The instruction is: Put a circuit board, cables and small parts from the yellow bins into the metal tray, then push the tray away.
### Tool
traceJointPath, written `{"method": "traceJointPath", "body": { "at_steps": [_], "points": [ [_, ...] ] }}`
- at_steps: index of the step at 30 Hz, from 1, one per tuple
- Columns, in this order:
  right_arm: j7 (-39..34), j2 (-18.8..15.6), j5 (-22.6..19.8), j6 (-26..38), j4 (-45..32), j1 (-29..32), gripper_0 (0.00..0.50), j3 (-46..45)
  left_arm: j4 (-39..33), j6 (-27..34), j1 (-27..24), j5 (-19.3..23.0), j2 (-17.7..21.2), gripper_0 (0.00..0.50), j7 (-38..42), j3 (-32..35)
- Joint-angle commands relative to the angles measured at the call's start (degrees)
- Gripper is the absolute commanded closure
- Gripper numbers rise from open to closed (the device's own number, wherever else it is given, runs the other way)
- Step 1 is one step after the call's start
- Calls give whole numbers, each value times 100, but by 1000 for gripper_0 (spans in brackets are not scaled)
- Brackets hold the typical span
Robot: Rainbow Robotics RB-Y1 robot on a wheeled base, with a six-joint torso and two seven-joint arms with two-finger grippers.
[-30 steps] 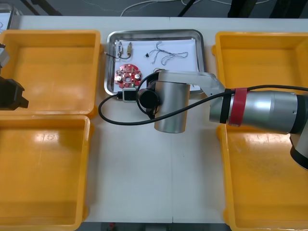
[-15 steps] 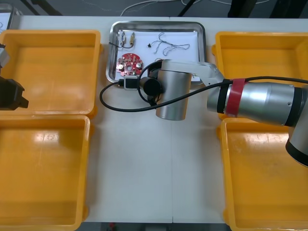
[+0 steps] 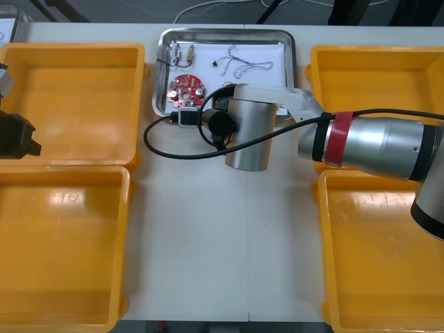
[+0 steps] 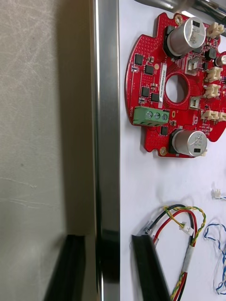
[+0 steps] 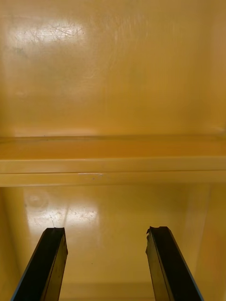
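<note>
The metal tray (image 3: 225,35) lies at the table's far middle. Its near rim runs straight up between the right gripper's (image 4: 107,240) two fingers: one finger is outside the tray over the bare table (image 4: 42,141), the other inside over the white lining. The jaws are narrow, set only a little wider than the rim, with a sliver of table showing on one side of it and a sliver of lining on the other (so not clamped on it, as far as the right wrist view shows).

Inside the tray, ahead of the inner finger, lies the round red circuit board (image 4: 176,89), flat and near the rim but not touching it. Just beside that finger's tip is the red and yellow cable (image 4: 186,230), and past it, farther from the rim, a loop of the blue and white cable (image 4: 217,237). In the front view the small metal parts (image 3: 182,53) lie beyond the board, in the tray's far corner on the robot's left.

The yellow bins (image 3: 76,104) flank the tray, two on each side, well apart from these jaws.

The left gripper (image 5: 106,263) hangs out over the bins on the left. Its jaws are wide and hold nothing. Bin floor shows between the fingers, and ahead of their tips lies the ridge where two bin rims meet.
</note>
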Motion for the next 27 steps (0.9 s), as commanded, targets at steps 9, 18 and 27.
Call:
{"method": "traceJointPath", "body": {
  "at_steps": [9,18,27],
  "points": [
    [340,39,-41,1060,-660,-276,0,-453,-26,37,125,-48,238,0,369,188],
    [323,-40,-340,2343,-1433,-188,0,-954,-26,37,125,-48,238,0,369,188],
    [-117,-198,-401,3925,-2717,744,0,-2264,-26,37,125,-48,238,0,369,188]
  ]
}}
